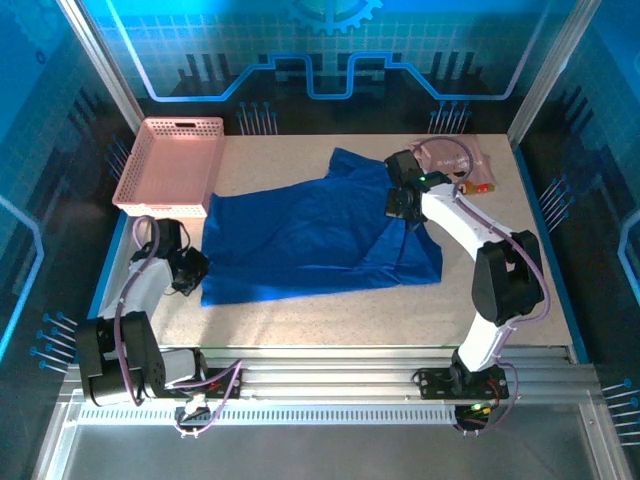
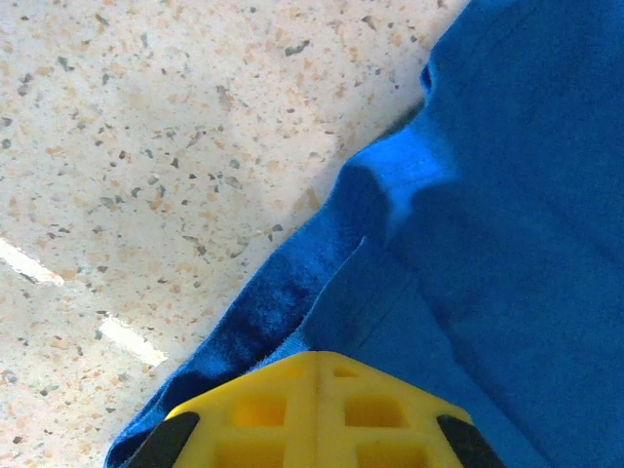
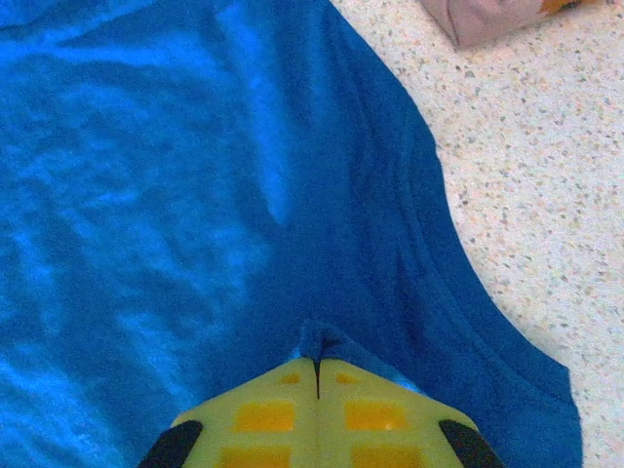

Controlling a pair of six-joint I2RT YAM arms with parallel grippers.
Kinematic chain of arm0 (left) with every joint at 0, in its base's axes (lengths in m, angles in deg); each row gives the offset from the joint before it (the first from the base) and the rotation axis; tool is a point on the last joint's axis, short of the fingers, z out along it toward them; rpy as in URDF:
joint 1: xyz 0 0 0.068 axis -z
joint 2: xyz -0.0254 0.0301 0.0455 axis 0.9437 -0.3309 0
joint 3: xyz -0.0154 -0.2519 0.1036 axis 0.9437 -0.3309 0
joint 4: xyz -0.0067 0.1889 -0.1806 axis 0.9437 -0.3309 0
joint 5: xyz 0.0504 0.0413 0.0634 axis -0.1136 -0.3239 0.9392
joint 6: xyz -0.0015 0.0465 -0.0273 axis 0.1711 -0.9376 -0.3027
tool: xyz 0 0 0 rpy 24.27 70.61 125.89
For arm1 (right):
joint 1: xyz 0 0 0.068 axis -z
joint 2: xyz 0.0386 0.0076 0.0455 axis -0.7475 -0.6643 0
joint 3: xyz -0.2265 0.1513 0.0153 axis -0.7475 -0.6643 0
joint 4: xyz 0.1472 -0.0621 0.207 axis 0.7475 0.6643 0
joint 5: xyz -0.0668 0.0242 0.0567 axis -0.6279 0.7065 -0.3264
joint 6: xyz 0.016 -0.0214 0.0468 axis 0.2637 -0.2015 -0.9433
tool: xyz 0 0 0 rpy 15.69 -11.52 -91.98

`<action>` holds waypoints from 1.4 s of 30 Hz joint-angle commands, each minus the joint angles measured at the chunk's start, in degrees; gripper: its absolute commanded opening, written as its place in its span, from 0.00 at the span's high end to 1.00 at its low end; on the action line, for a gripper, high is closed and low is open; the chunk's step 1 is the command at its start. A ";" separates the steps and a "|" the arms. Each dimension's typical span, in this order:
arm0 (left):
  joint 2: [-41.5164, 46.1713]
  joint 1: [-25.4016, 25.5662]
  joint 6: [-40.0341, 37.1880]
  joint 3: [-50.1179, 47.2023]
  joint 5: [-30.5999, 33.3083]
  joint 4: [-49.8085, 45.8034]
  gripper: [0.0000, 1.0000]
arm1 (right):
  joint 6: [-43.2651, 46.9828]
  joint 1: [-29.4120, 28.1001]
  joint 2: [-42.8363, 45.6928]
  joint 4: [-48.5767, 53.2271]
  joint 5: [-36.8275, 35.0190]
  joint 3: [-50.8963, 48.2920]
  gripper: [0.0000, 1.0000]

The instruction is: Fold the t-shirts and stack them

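Nearest the viewer, two arm bases, the left base (image 1: 112, 362) and the right base (image 1: 468, 378), stand on a ribbed metal rail (image 1: 330, 385) along the near edge of the speckled surface (image 1: 300, 320). At far left, one pink lattice basket (image 1: 180, 125) sits at the back corner, its near wall just beside the left arm's wrist. One left hand (image 1: 190, 270) rests low at the left end of the cloth; in the wrist view its two yellow fingers (image 2: 263, 409) are pressed together on the hem edge of the blue t-shirt (image 2: 507, 195), which rises from the surface (image 2: 146, 146) toward the tips of the left hand (image 2: 317, 359). Two t-shirts are present. The blue t-shirt (image 1: 310, 235) lies spread across the middle of the surface, no print showing, with a loose fold at its right end. One right hand (image 1: 400, 203) sits on the upper right part of this shirt; the wrist view shows the right hand (image 3: 317, 363) with fingers (image 3: 375, 414) together, pinching a small pucker of the blue t-shirt (image 3: 146, 195). At far right rear, the pink t-shirt (image 1: 478, 155) lies bunched, an orange print at its near edge, apart from the blue one, with bare surface (image 3: 546, 175) between them; a corner of the pink t-shirt (image 3: 478, 19) appears at the frame top.
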 commanded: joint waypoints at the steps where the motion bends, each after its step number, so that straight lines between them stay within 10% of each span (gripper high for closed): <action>1: 0.38 -0.59 0.94 -0.93 2.15 -1.29 0.99 | -1.30 -0.97 -1.50 0.06 -1.26 2.27 1.00; 23: 1.49 -1.34 1.57 -6.26 7.70 -2.43 0.94 | -3.55 -1.67 -5.88 -0.19 1.32 6.14 0.96; 30: 5.27 -0.93 2.62 -3.52 4.42 -1.85 0.29 | -4.96 -2.01 -5.53 -2.53 4.39 5.24 0.43; 42: 18.41 8.60 6.43 0.50 -3.85 -9.24 0.17 | -5.81 -0.71 16.39 -0.25 15.03 -18.02 0.29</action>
